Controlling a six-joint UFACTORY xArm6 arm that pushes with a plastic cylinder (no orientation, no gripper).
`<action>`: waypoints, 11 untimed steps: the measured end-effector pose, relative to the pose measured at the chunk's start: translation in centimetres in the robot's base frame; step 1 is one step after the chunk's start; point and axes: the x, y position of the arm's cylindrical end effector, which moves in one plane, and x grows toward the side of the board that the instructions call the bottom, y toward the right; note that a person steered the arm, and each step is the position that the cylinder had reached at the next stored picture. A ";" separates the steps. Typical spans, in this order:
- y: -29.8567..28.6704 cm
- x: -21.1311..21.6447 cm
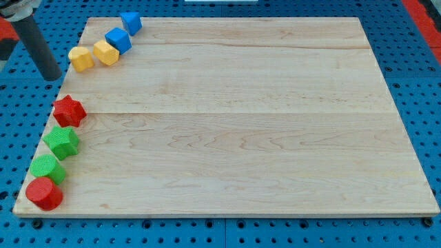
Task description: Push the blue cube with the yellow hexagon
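Observation:
A blue cube (118, 40) lies near the board's top left corner. A yellow hexagon (106, 52) touches its lower left side. A second yellow block (81, 59) sits just left of the hexagon, and a second blue block (131, 23) sits up and right of the cube; their shapes are unclear. The four form a diagonal row. My tip (52, 77) is off the board's left edge, a short way left of the second yellow block and not touching any block.
Along the wooden board's (241, 124) left edge lie a red star (69, 111), a green star (62, 142), a green block (47, 169) and a red block (44, 193). A blue pegboard (420, 89) surrounds the board.

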 end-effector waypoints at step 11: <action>9.5 -14.0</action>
